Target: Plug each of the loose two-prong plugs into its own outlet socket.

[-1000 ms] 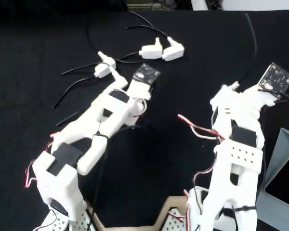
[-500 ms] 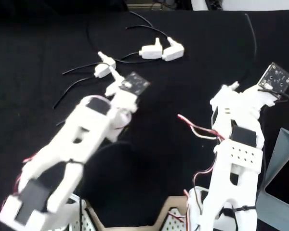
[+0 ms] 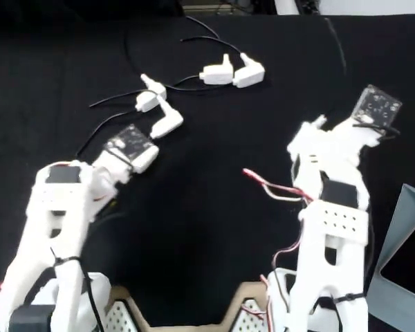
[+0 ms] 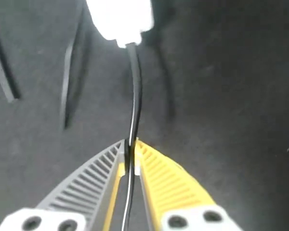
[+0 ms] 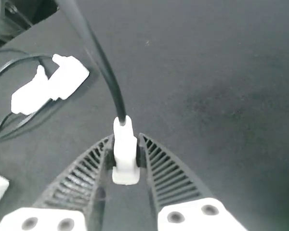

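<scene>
Two parts are gripped, presumably for mating: black cable (image 4: 136, 91) by left tool (image 4: 130, 143), white plug (image 5: 125, 163) by right tool (image 5: 125, 138).

Two white plastic arms with black motor blocks, standing side by side.

The left arm (image 3: 52, 228), at 8 o'clock of the table, and the right arm (image 3: 332, 242), at 4 o'clock, both have white printed shells with black motor blocks (image 3: 339, 194) set in them. Thin red and white wires (image 3: 270, 188) come out of the right arm, which also has a plate (image 3: 335, 221) with rows of small holes and a black cable tie (image 3: 332, 299). Each wrist carries a small dark square circuit board (image 3: 377, 105). The left gripper (image 4: 130, 144) has one grey ribbed finger and one yellow; the right gripper (image 5: 125, 142) has two dark ribbed fingers. Both have white bases with round screw holes.
</scene>
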`<state>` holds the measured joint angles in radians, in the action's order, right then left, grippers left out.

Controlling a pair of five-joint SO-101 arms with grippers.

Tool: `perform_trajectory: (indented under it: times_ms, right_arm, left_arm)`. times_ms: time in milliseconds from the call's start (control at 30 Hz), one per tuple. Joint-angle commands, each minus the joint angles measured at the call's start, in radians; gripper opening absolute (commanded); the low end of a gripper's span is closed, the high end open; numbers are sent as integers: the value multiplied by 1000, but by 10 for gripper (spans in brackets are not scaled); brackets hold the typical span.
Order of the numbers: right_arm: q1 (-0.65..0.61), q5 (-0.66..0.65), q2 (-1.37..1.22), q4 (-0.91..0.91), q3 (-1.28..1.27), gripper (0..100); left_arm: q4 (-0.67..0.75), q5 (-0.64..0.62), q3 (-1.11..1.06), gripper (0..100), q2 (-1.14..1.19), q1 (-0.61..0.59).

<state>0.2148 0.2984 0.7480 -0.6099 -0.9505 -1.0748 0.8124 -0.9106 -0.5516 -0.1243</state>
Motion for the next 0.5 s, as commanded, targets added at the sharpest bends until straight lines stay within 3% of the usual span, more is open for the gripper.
perform_trajectory:
  times_ms: [0,200,467]
  right_arm:
    - [-48,-26,33,-26,8,13]
    - [-114,-35,33,-51,5,13]
    - [-127,-35,33,-51,-1,13]
  left_arm:
    - [-2,61,12,55,-48,-82]
    - [37,28,12,262,-48,-125]
    - [307,-232,25,289,-21,-33]
